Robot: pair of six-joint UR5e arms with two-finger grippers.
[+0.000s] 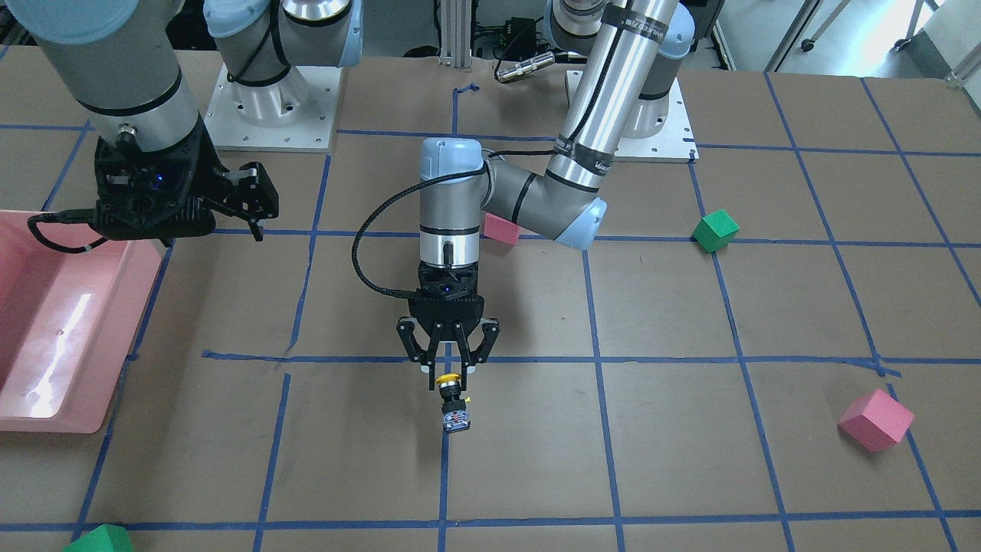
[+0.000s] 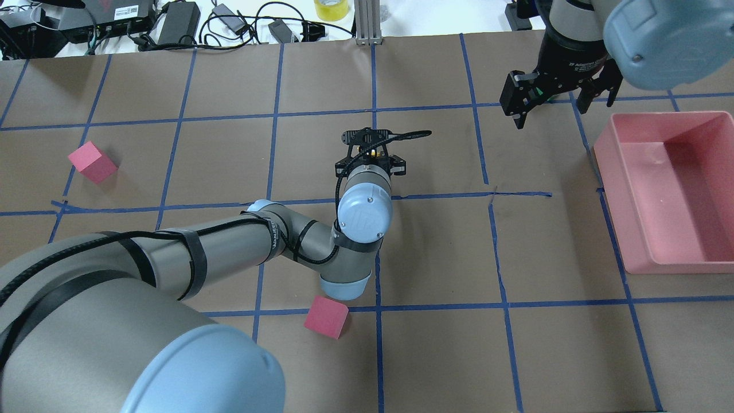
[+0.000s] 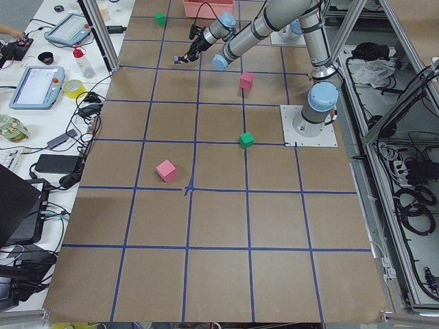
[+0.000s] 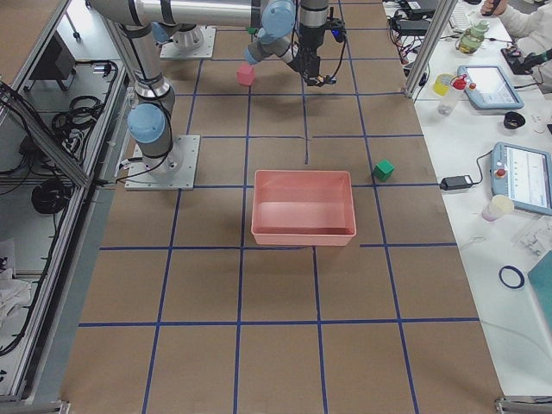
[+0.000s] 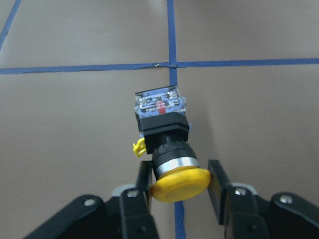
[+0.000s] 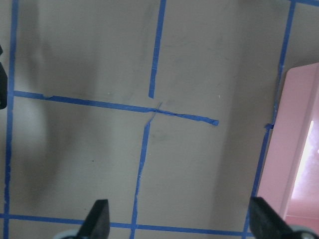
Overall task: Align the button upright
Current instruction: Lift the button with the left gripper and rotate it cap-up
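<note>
From across the table, the left pincer (image 1: 448, 369) points down over the middle of the surface (image 1: 690, 460), which is brown paper divided into squares by blue tape. Its black fingers are closed on the round yellow cap of the button (image 1: 454, 402). The black collar and boxy contact block reach beyond the fingertips, over a tape line. The block hangs clear of the paper. The right pincer (image 1: 257, 201) hangs beside the glossy pink tray (image 1: 115, 307). A pink cube (image 1: 501, 228) sits half hidden behind the left arm's elbow. A green cube (image 1: 715, 231) and a second pink cube (image 1: 875, 419) lie well apart from the button.

From overhead, the left wrist covers the button except for a sliver of yellow. The right pincer's fingers are spread wide, near the tray's far corner.

In both side views the button is too small to make out. The view from the robot's right shows the tray as a rectangle with a rolled rim.

The left wrist camera shows the cap held between two flat pads. Below it are a metal ring, the collar, a yellow tab and the block's clear face with a red centre.

The right wrist camera shows two dark fingertips far apart over taped paper, with the tray's rim at the edge.
</note>
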